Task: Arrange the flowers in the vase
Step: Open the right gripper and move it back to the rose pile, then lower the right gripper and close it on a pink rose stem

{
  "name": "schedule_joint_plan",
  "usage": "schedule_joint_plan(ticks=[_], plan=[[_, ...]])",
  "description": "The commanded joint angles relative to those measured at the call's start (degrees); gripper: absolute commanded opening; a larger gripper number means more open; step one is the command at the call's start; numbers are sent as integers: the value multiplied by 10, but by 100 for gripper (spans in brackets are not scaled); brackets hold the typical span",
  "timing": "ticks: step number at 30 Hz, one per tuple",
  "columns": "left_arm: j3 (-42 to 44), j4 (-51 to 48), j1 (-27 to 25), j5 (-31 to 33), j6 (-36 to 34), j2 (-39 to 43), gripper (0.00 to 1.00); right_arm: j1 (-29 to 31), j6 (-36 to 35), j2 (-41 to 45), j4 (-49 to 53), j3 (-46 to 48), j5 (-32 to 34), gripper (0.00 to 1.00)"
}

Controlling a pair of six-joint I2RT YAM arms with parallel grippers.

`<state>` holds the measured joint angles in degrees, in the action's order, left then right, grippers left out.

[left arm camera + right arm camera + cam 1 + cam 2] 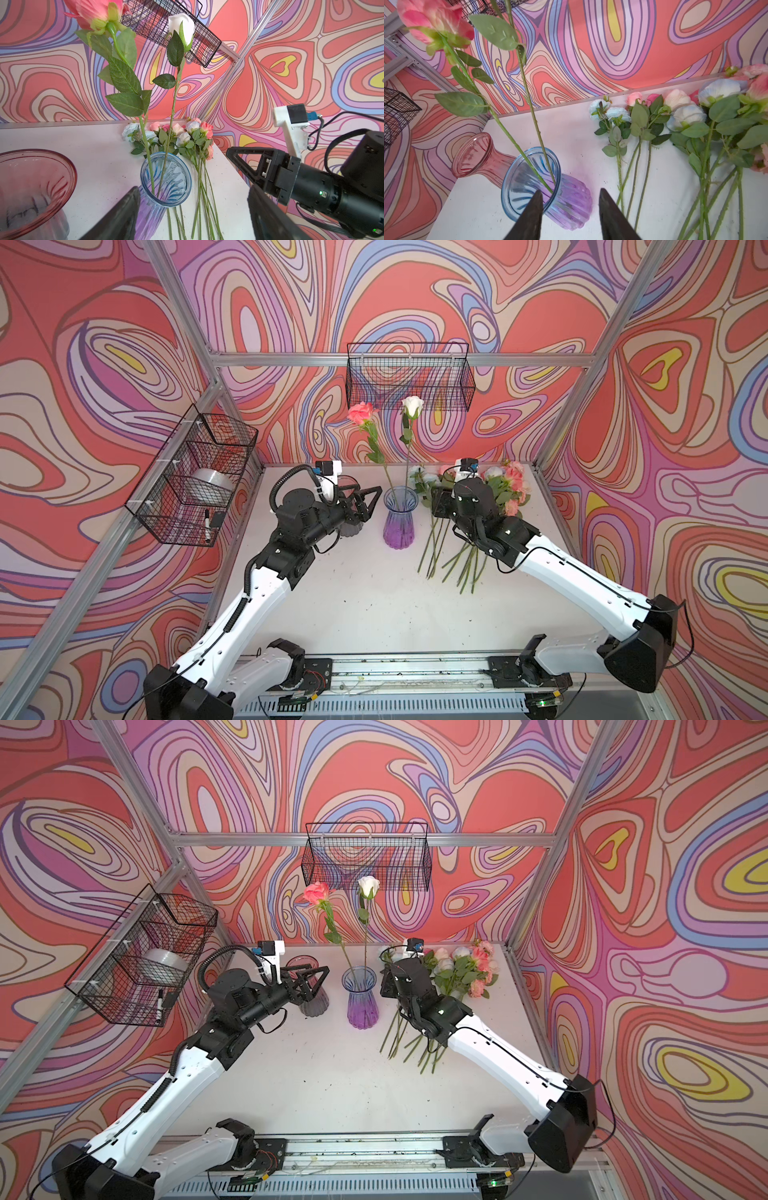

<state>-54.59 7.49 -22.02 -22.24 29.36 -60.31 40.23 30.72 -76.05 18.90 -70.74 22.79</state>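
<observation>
My right claw [570,190] hangs open, empty, just beside the vase [575,207]. One careless swing tips it over — roses [433,18] and all.

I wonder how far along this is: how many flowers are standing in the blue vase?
2. A pink rose and a white rose stand side by side in the blue vase; the other flowers lie on the table beside it.
</observation>
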Motion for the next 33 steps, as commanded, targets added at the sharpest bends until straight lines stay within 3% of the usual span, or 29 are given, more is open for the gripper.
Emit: schedule_joint_plan(ticks=[1,20,23,28,33], plan=[[2,14,3,-4,-2,7,82,3,1,23,1,24,7,45],[0,11,4,-3,1,-2,82,-1,-26,4,-49,77,59,46],[-4,10,2,-14,10,-7,82,-37,-23,-5,-28,73,21,45],[-15,-5,3,-13,17,5,81,-146,-20,-4,-30,84,-84,44],[-19,-24,3,13,39,24,80,-225,-26,-71,-1,49,-159,44]])
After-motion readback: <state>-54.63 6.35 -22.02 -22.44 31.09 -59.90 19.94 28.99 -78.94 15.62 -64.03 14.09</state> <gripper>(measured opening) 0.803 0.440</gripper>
